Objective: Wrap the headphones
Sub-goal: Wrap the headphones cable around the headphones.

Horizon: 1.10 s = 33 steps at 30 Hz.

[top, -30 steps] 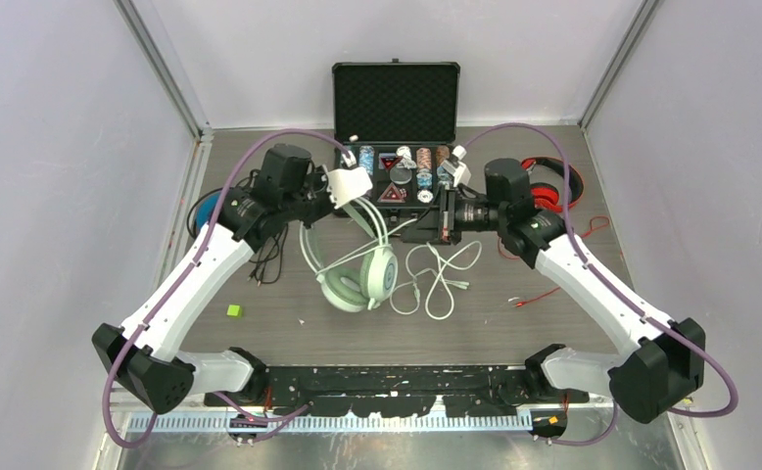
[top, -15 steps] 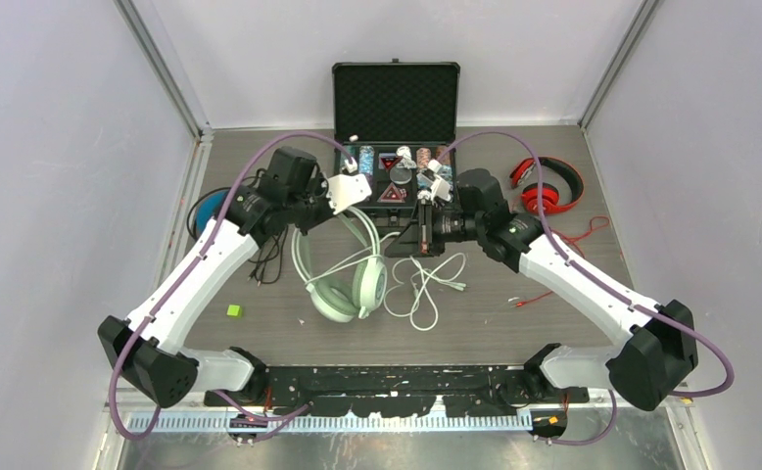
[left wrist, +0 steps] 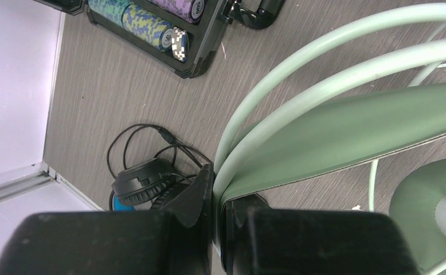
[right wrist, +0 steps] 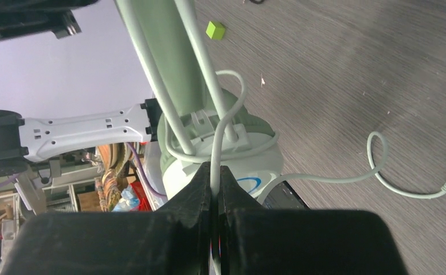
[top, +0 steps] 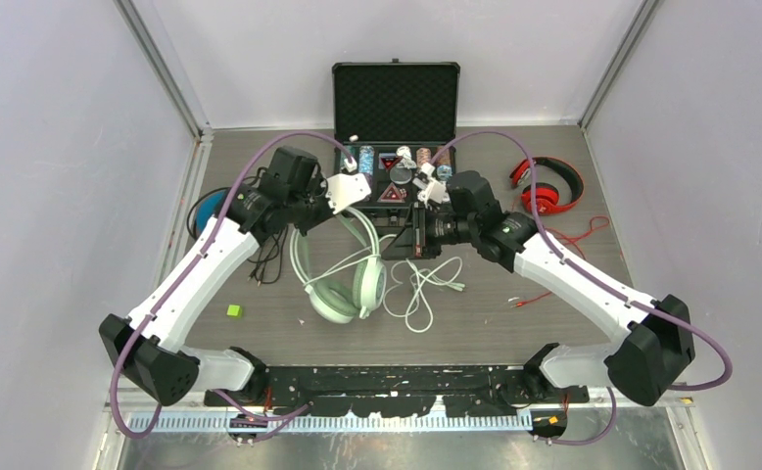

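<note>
While the left end effector (left wrist: 216, 192) clamps the mint headphones (top: 343, 284) by the headband just in front of the black case (top: 395, 98), the right end effector (right wrist: 214, 179) is pinched shut on their white cable (top: 421, 289). Progress looks early. Most of the cable lies in loose loops on the tabletop (top: 495, 328) in front of the case, but some is already wound around the headphones at the earcups. Red headphones (top: 546, 186) right of the case and black headphones (left wrist: 142, 182) left of it look unwrapped, cords spilled. Right wrist view shows the cable between closed fingers, which the top view hides. Left wrist view shows the headband grip. Only the top view shows the red pair.
</note>
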Tool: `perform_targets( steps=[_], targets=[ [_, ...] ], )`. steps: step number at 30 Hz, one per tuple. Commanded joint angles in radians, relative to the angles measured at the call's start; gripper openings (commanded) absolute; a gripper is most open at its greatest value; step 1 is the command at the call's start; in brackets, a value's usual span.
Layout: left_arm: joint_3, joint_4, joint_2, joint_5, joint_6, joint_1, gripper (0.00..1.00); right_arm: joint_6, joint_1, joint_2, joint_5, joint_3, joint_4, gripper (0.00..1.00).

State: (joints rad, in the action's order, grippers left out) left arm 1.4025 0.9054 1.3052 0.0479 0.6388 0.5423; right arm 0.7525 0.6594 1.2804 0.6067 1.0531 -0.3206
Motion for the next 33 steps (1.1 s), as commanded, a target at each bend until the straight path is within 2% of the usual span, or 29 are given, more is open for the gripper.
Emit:
perform_targets(
  steps=[1,8,16,27,33],
  targets=[
    [0.025,0.003,-0.016,0.005,-0.02,-0.004,0.0,0.011,0.003,0.006,-0.022,0.105,0.037,0.05],
    [0.016,0.002,-0.013,-0.218,-0.104,-0.003,0.0,0.138,0.002,0.008,0.116,0.078,0.201,0.12],
    [0.033,-0.01,-0.021,-0.344,-0.2,0.024,0.0,0.208,0.005,0.028,0.199,0.096,0.305,0.2],
    [0.082,-0.041,0.002,-0.512,-0.401,0.038,0.0,0.211,0.011,0.087,0.191,0.146,0.307,0.2],
    [0.059,-0.132,-0.021,-0.513,-0.546,0.037,0.0,0.2,0.019,0.142,0.161,0.173,0.308,0.2]
  ],
)
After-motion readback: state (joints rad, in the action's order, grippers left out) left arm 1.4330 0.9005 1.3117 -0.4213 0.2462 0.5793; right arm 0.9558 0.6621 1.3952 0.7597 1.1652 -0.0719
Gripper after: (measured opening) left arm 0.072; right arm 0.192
